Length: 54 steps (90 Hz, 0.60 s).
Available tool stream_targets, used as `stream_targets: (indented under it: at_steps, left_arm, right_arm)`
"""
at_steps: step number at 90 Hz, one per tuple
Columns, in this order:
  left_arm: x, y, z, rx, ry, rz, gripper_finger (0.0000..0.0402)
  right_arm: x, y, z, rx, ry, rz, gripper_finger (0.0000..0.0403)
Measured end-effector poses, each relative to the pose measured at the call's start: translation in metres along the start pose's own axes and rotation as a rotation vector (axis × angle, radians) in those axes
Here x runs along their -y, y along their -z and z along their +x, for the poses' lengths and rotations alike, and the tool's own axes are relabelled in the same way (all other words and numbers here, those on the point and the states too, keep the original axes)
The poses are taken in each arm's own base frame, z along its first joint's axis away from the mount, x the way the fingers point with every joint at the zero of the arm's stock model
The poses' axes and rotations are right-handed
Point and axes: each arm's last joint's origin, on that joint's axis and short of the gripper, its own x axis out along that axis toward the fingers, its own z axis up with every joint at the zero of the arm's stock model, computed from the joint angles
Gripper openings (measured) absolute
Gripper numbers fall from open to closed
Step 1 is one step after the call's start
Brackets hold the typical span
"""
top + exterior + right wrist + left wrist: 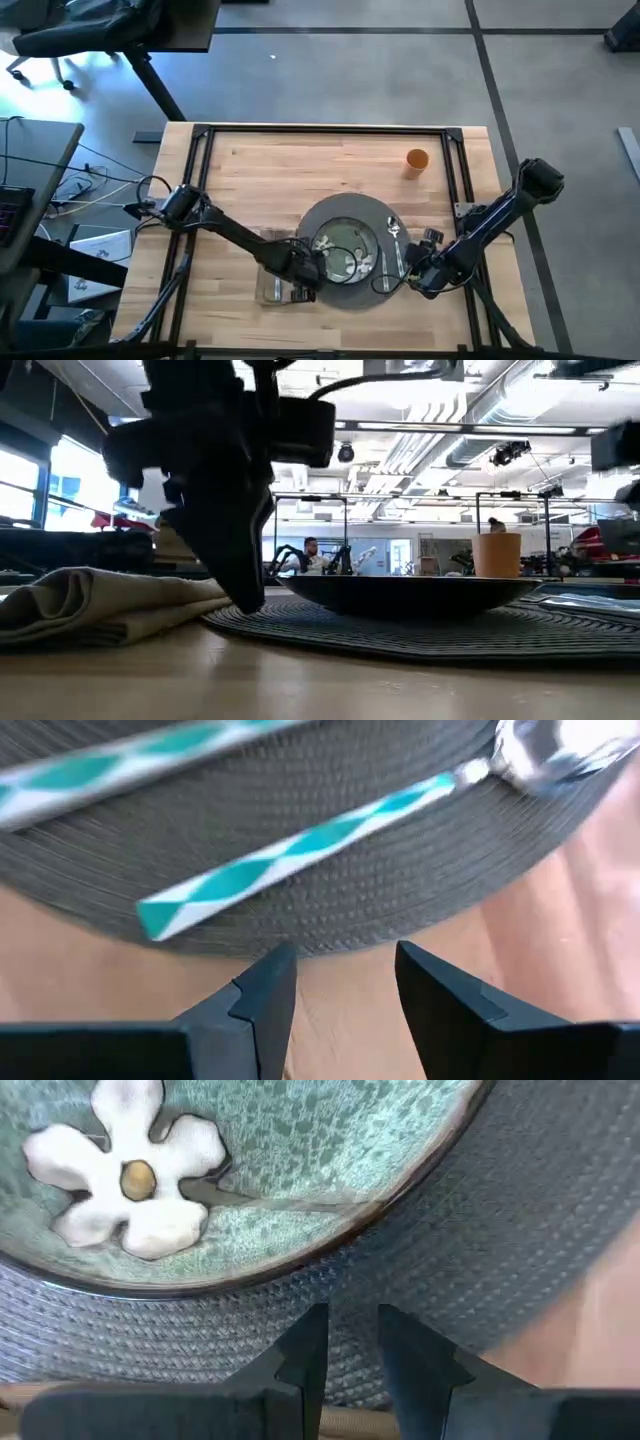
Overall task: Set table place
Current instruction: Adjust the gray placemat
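The left gripper (352,1348), its two dark fingers nearly together with only a thin slit between and nothing in them, hangs just over the near-left edge of the round grey woven mat (352,248). The small green plate with white flowers (290,1170) lies just past those fingertips, sitting in the middle of the mat. The right gripper (340,982) hovers above bare wood at the mat's near-right edge, its fingers apart and empty; a spoon with a teal-and-white patterned handle (300,855) lies on the mat just ahead of them, and a second patterned handle (120,765) lies farther in.

The low view shows the folded beige cloth napkin (95,608) resting on the wood just left of the mat, with the left gripper's dark fingers (240,575) standing between napkin and plate, tips down by the mat's edge. From above, the napkin is mostly hidden under the left arm.

Beyond the mat, near the far right corner of the light butcher-block wooden table (270,165), the small orange cup (417,160) stands upright, well apart from both grippers
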Motion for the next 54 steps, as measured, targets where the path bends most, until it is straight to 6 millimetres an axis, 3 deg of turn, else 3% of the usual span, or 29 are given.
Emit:
stream_targets:
  at_steps: [35, 54]
  left_arm:
    - [-0.001, 0.006, 0.008, 0.037, 0.014, -0.040, 0.0074]
    - [-0.001, 0.006, 0.008, 0.036, 0.015, -0.040, 0.0074]
  right_arm:
    - [-0.003, -0.005, 0.003, 0.077, -0.016, -0.104, 0.0153]
    - [-0.011, -0.004, 0.015, -0.016, -0.051, -0.165, 0.0153]
